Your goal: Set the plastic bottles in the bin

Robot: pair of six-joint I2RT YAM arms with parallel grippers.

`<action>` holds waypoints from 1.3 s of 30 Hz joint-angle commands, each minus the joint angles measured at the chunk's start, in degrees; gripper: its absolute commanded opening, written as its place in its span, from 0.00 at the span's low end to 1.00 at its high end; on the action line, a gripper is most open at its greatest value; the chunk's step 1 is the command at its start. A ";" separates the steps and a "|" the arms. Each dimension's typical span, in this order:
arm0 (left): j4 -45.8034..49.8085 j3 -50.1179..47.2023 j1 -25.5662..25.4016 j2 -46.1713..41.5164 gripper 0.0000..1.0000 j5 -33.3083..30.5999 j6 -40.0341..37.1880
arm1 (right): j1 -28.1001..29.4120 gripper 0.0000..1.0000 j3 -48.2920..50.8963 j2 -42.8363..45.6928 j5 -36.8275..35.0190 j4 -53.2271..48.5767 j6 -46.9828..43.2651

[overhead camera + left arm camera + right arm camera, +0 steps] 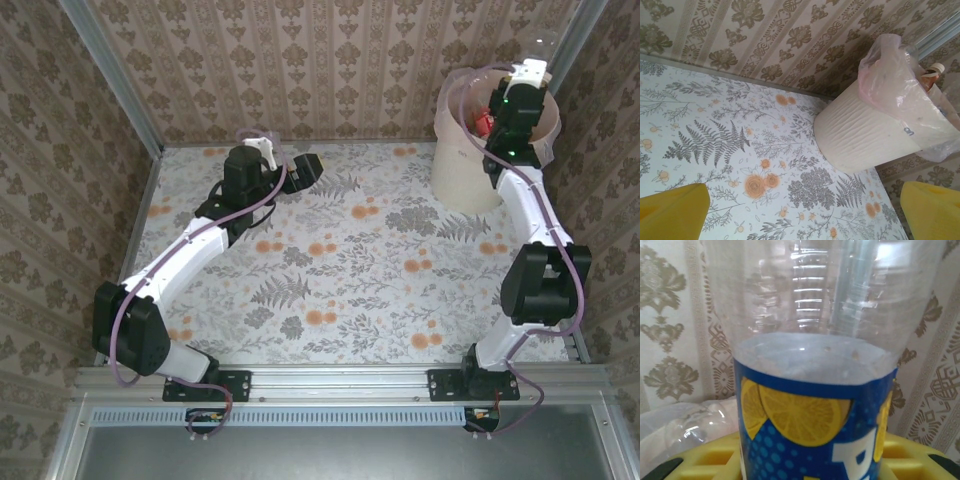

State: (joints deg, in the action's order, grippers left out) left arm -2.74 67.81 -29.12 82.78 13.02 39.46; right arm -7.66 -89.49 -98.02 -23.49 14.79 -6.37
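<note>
My right gripper (528, 72) is closed on a bottle (815, 340), raised over the bin (470, 165). Bottle: clear thin plastic, round body, horizontal ribs higher up. A glossy blue label (810, 430) wraps the lower part, with yellow lemon slices and white lettering. My right pads (715, 457) sit at both sides of it, yellow and moulded with square pockets. In the top view the bottle is a pale see-through bulge past my fingers, over the bin's far side, close to the wall (330, 60).

Bin: big round cream bucket, slightly tapered, matte side with faint vertical ripples. It stands in the far right corner of the surface (350, 270). A thin crinkly clear bag (890, 75) lines it, folded out over the rim, loose and baggy. A red thing (483, 120) lies inside, too small to tell what. From the left wrist, a pale cap (938, 67) over a brownish body pokes above the rim; can't tell what it is.

My left gripper (308, 168) is open wide with nothing in it. It hovers near the far edge of the surface, left of centre, well apart from the bin. My left pads (675, 212) are smooth blunt yellow wedges, far apart, with bare surface between them.

Surface: flat, printed with grey ferns and orange roses. Wall: beige damask stripes.
</note>
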 commanded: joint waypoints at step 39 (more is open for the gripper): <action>2.33 0.89 1.87 5.70 1.00 1.24 3.84 | -4.40 0.80 -12.95 -2.98 17.75 -26.30 12.45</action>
State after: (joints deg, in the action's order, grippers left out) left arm -1.61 67.24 -27.86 88.16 13.67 42.50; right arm -12.12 -102.96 -105.47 -6.74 -16.78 1.61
